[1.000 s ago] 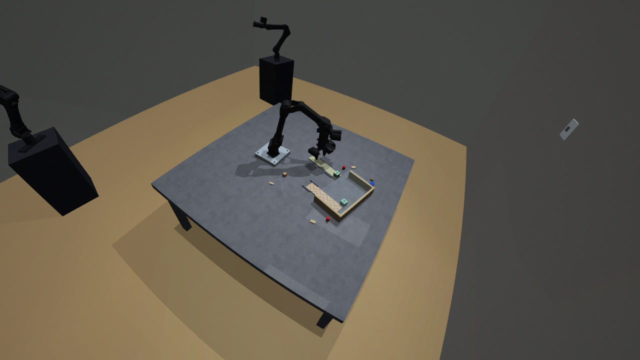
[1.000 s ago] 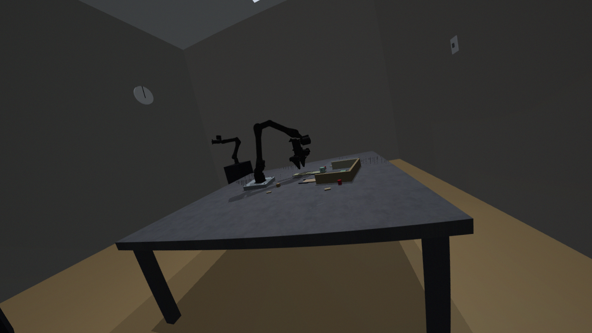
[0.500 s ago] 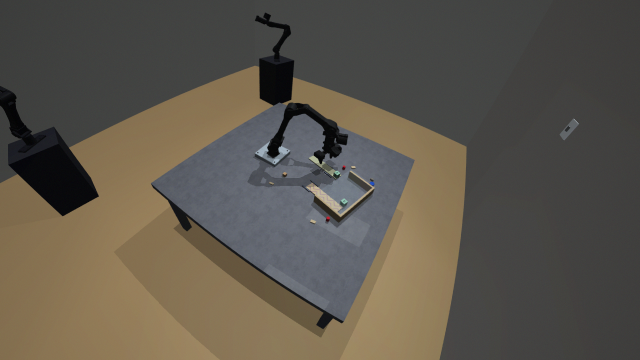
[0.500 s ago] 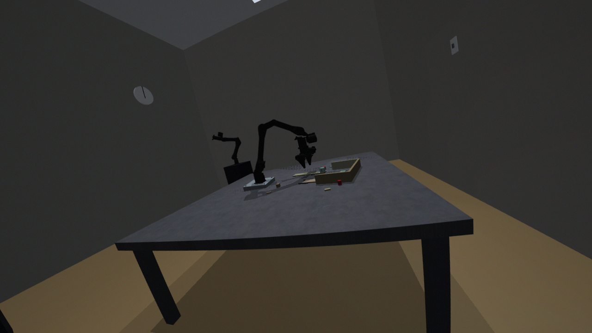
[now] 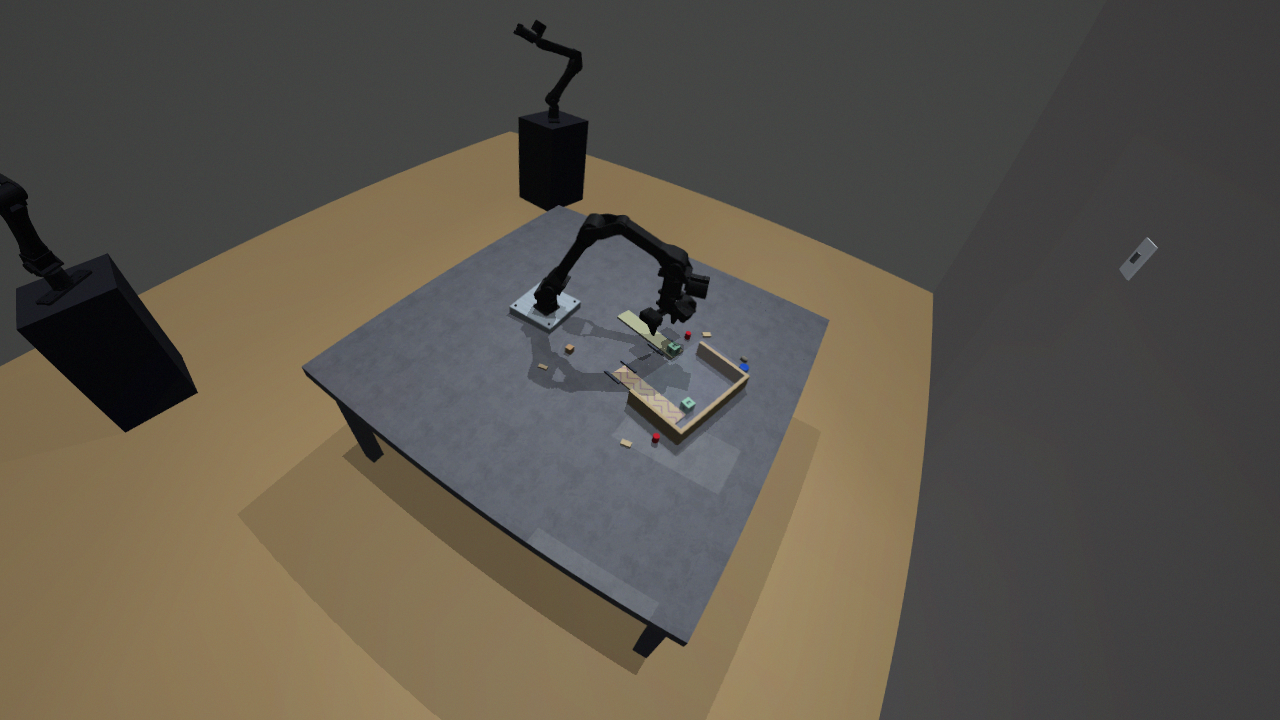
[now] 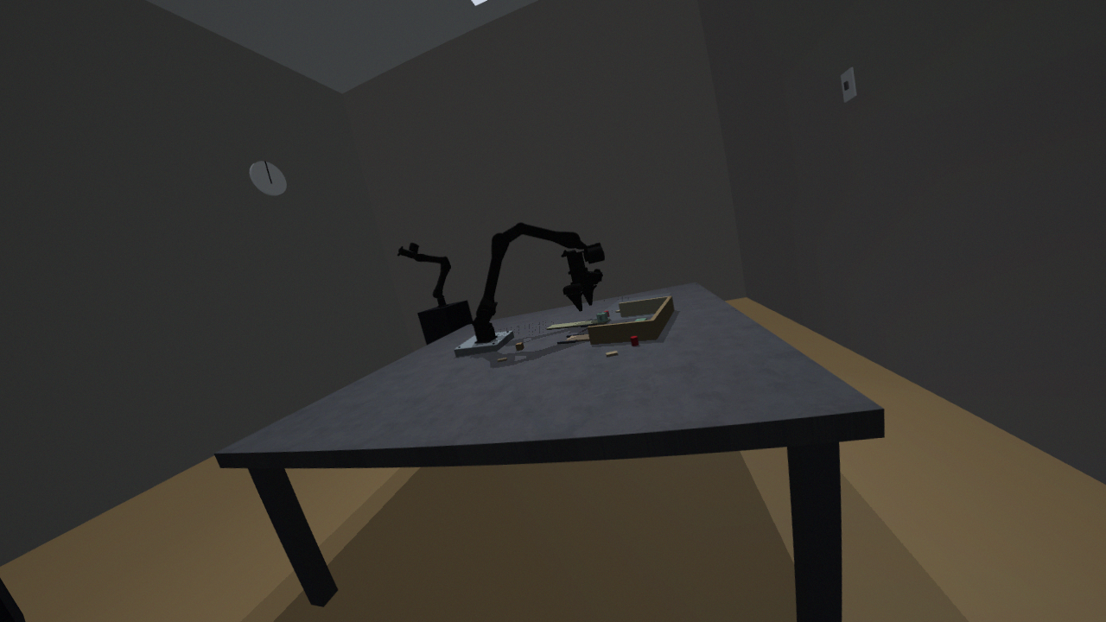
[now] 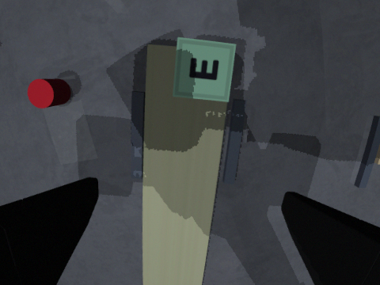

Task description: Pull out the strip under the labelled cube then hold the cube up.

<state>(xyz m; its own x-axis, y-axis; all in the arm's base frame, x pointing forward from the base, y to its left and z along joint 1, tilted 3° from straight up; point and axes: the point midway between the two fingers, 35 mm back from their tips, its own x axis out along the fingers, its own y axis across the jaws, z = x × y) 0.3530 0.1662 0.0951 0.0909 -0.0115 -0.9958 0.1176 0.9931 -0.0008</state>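
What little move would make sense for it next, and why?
Probably easing the pincer forward over the E cube, then down around it. The pincer is wide open and holds nothing, and in the wrist view the cube sits on the strip's far end, ahead of both fingertips.

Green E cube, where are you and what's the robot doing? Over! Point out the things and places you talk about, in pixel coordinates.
Jaws open, nothing held. Green E cube (image 5: pixel 674 348) (image 6: pixel 601 317) (image 7: pixel 204 70) on pale strip's (image 5: pixel 633 323) (image 6: pixel 568 326) (image 7: pixel 178 206) far end. Nothing seen blocking it. Over.
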